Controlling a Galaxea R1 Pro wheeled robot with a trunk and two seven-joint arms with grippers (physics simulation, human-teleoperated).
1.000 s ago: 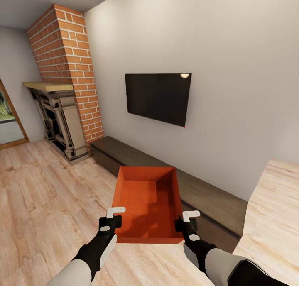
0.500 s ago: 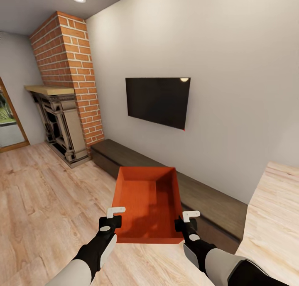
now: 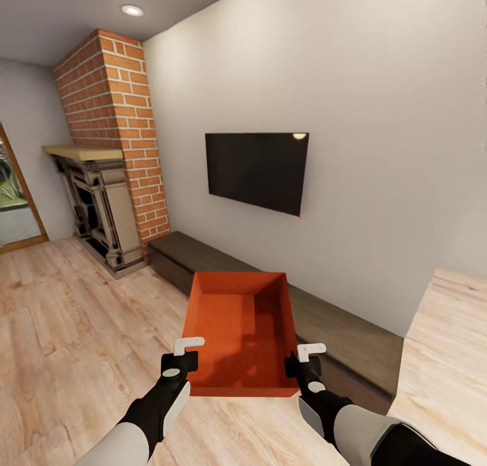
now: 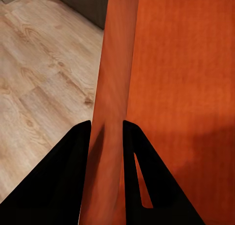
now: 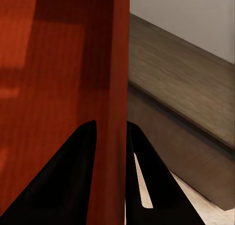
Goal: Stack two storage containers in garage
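One orange-red storage container (image 3: 240, 324) hangs in the air in front of me, open side up and empty, above the living room's plank floor. My left gripper (image 3: 184, 356) is shut on its left wall (image 4: 115, 87), with black fingers (image 4: 73, 176) on both sides of the wall. My right gripper (image 3: 306, 359) is shut on the right wall (image 5: 115, 87), and its fingers (image 5: 78, 176) clamp that wall the same way.
A long dark low cabinet (image 3: 338, 327) runs along the wall just beyond the container, under a black wall TV (image 3: 257, 170). A brick fireplace (image 3: 111, 182) stands at the left, a glass door (image 3: 13, 202) at the far left. A light wood surface (image 3: 446, 358) lies at the right.
The whole picture has shifted a little downward, so the camera has moved. The container and both grippers keep the same place in the view.
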